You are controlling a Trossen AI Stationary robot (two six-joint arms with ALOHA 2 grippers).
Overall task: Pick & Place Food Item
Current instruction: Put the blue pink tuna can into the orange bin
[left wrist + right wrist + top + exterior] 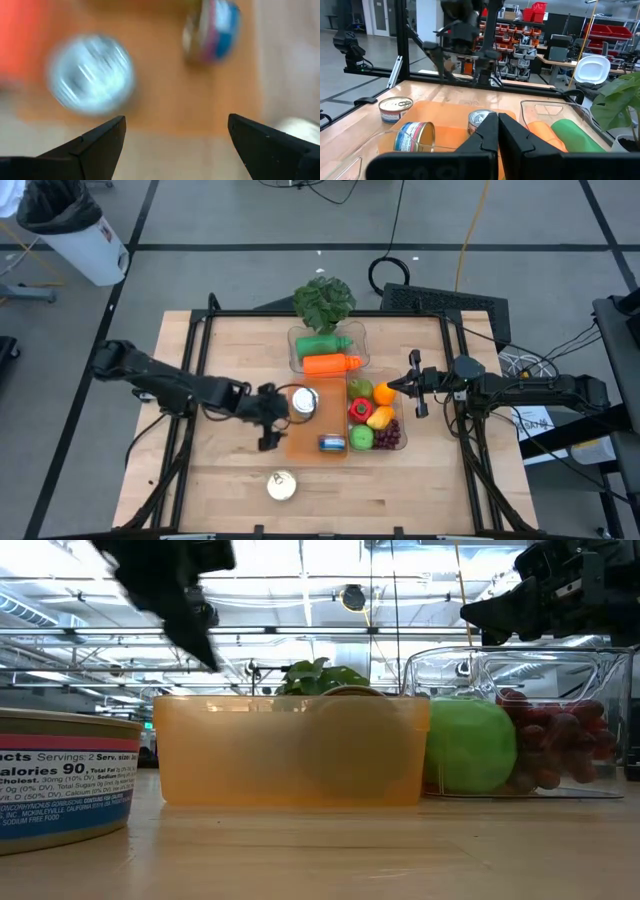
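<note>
Left gripper [175, 135] wide open — empty.

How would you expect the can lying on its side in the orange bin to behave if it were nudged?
The blue-labelled can lies on its curved side, so it would probably roll. It looks rigid metal, likely slippery. The orange bin walls should stop it.

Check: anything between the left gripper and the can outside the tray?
Nothing visible. Left gripper, open, hovers at the orange tray's left edge; the loose can stands on bare table nearer the front.
</note>
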